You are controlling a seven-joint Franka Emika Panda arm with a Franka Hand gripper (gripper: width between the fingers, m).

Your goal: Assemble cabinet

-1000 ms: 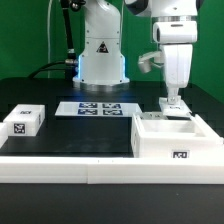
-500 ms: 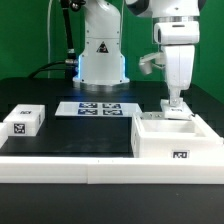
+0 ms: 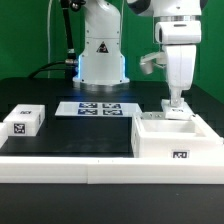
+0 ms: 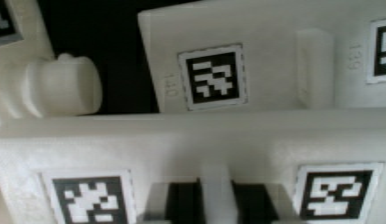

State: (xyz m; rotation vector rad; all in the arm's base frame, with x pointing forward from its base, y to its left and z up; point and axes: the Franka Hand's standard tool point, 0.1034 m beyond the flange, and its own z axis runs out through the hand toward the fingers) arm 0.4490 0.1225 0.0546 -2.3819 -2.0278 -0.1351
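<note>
Pincer (image 3: 175,100) lowered at exterior view's right, tips touching white tagged panel (image 3: 187,108). Panel just behind open cabinet body (image 3: 150,142), directly under pincer. Spread or pinching: pinching. 1 small tagged block (image 3: 22,122) well apart, exterior view's left, on black tabletop (image 3: 85,135).

Ext cam sits off my arm, low by the desk (image 3: 70,135) front edge, facing my base (image 3: 102,60), mid-range. Wrist cam looks straight down, v. close, blurry. Both share the tagged white cabinet box (image 3: 175,138) (image 4: 190,140), exterior view's lower right.
</note>
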